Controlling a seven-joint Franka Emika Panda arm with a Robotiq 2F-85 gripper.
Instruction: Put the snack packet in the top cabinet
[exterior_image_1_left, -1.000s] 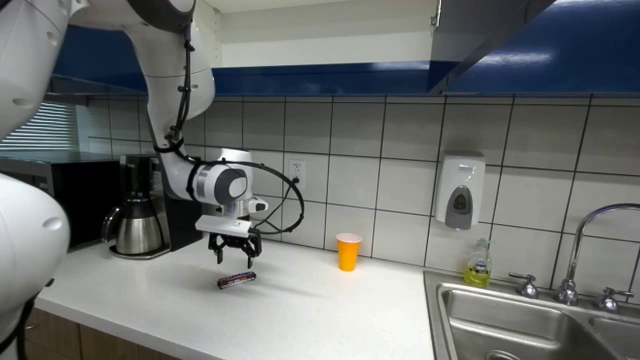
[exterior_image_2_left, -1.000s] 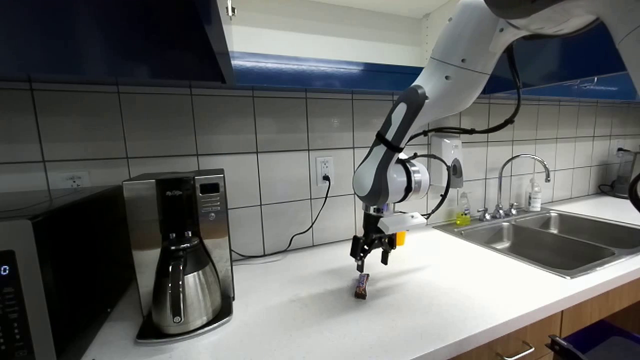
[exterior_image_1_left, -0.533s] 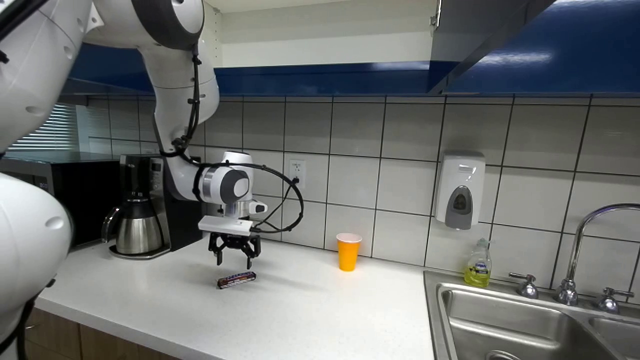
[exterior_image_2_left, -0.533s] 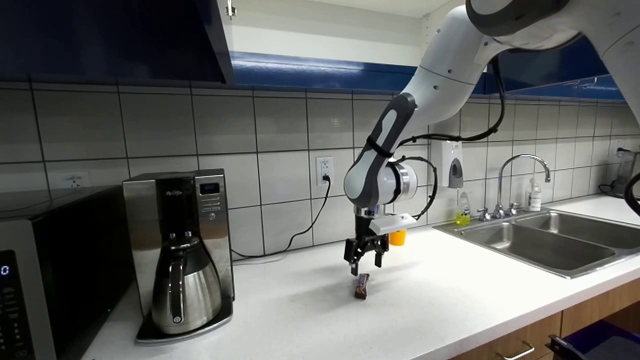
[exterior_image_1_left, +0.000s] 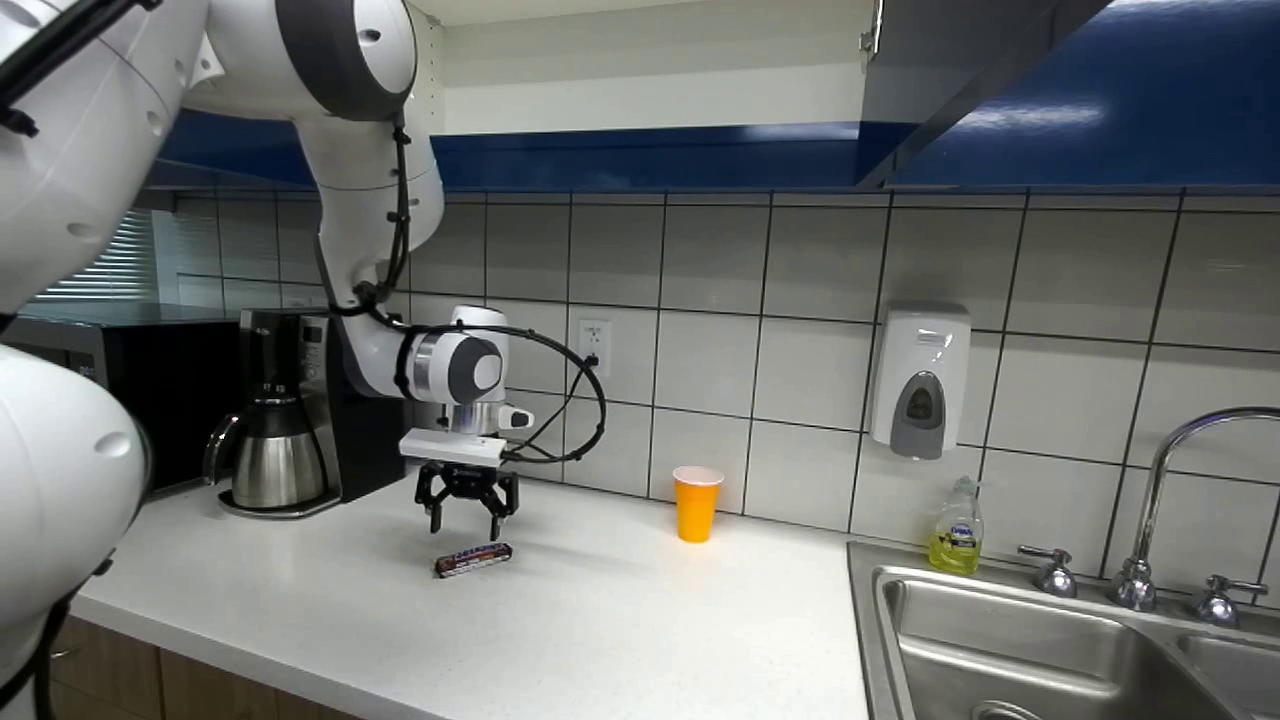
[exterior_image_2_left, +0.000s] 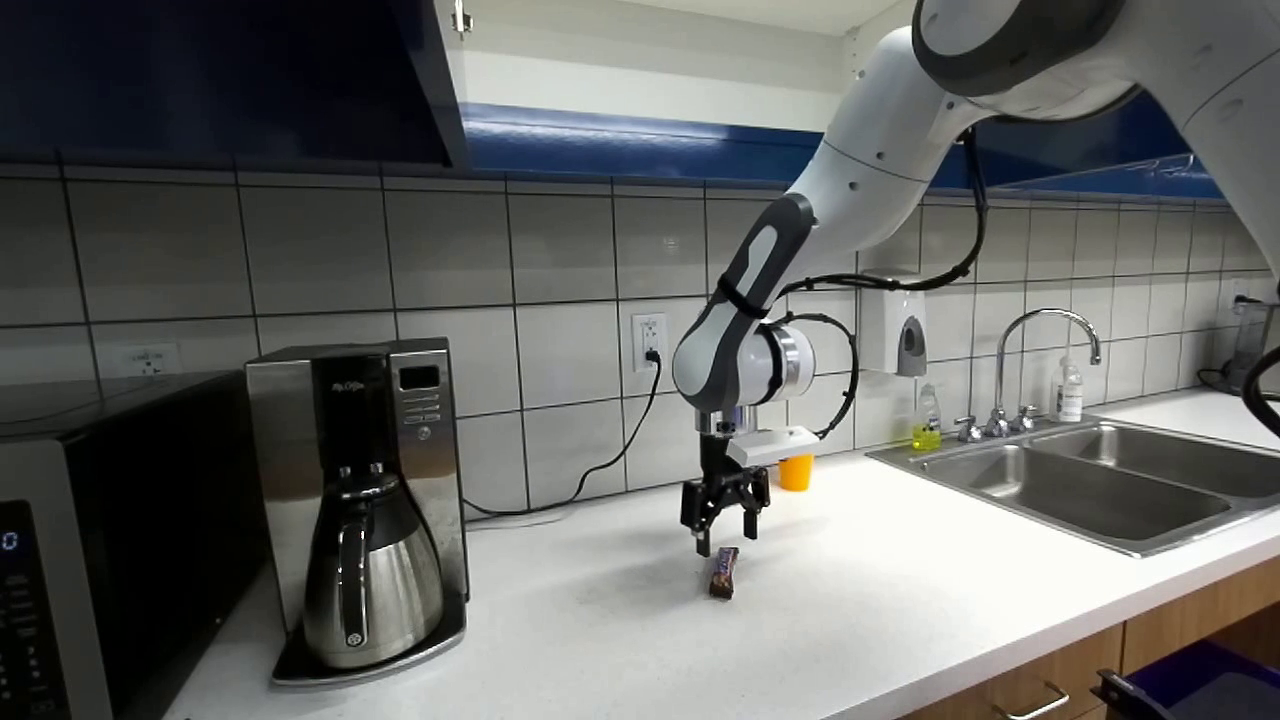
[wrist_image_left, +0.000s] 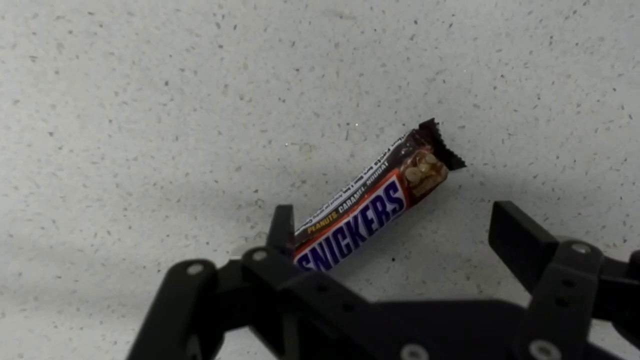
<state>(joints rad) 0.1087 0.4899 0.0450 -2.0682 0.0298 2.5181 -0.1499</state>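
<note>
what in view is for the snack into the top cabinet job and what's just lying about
For the job:
snack bar, lying on the counter
top cabinet, standing open
gripper, open and holding nothing

Not part of it:
orange cup
coffee maker
microwave
dish soap bottle
wall soap dispenser
sink

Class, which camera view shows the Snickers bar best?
The wrist view: the bar is large and legible there, though the claw hides one end. Both exterior views show it whole but too small to read.
</note>
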